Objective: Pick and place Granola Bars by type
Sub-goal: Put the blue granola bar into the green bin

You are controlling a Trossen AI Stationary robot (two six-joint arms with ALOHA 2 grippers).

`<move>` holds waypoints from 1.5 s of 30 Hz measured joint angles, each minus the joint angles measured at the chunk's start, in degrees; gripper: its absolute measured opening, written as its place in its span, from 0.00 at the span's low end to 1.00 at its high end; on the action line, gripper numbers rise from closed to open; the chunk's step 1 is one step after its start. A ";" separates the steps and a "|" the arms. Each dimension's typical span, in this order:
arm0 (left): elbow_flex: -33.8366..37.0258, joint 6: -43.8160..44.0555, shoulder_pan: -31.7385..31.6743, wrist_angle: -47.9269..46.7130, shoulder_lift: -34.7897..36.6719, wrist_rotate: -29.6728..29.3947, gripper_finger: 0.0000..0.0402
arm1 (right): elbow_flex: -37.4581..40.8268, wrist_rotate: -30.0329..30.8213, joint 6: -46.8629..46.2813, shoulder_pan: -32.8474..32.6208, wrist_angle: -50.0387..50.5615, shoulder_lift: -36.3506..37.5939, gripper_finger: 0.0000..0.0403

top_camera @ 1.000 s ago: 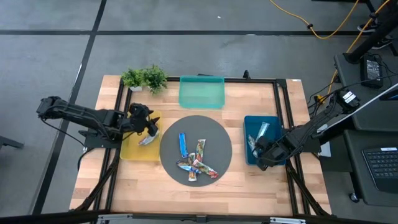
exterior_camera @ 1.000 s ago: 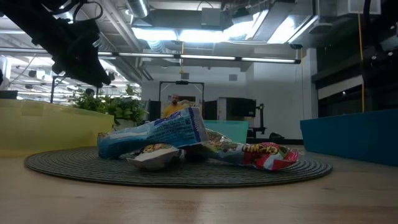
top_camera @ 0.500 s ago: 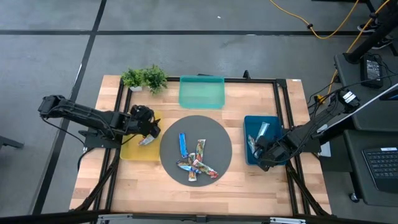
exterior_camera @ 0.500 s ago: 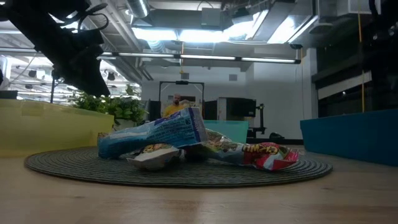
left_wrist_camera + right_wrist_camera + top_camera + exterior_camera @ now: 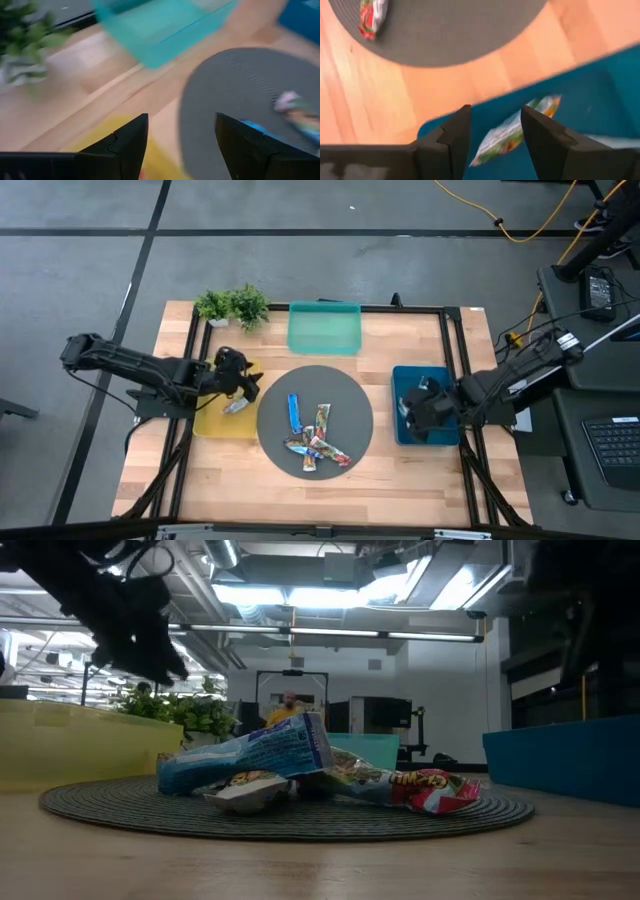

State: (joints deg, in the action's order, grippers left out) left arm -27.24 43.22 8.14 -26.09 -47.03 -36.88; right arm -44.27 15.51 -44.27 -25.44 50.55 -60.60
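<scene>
Several granola bars lie in a heap on a round grey mat (image 5: 345,385): a blue one (image 5: 293,410) and red-multicoloured ones (image 5: 318,445). In the low view the blue bar (image 5: 250,755) leans on top of the heap. A silvery bar (image 5: 236,407) lies in the yellow tray (image 5: 212,423), and a green-and-white bar (image 5: 512,132) lies in the dark-blue tray (image 5: 403,375). My left gripper (image 5: 181,120) hovers open over the yellow tray's far right corner. My right gripper (image 5: 495,112) hangs open above the dark-blue tray, with nothing between its fingers.
A teal tray (image 5: 325,330) stands at the far middle of the table, with a small potted plant (image 5: 232,305) to its left. Black frame rails run along the table's left and right sides. Bare wood lies along the near edge.
My right gripper has risen out of the dark-blue tray, moved a little toward the table's far edge and rolled about its wrist. The bar in that tray stays where it was. The heap on the mat is unchanged.
</scene>
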 joint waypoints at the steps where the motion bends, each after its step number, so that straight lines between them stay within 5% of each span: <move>1: 0.00 -1.56 0.00 1.65 0.92 1.13 0.54 | -0.28 0.00 2.17 1.23 -0.37 0.00 0.43; 15: 0.00 -22.30 0.02 26.47 17.17 21.44 0.51 | -0.66 -3.90 25.06 15.40 -15.13 -0.12 0.43; 28: 0.00 -24.98 0.00 25.89 22.10 21.60 0.44 | -0.78 -22.78 50.81 24.51 -27.08 -9.41 0.43; 45: 0.00 -24.39 0.00 25.92 22.10 21.68 0.43 | -23.25 -26.24 86.10 29.89 -23.47 -31.76 0.43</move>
State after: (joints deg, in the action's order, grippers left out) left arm -27.24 18.83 8.14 -0.16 -24.93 -15.20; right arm -67.52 -10.74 41.83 4.45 27.08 -92.36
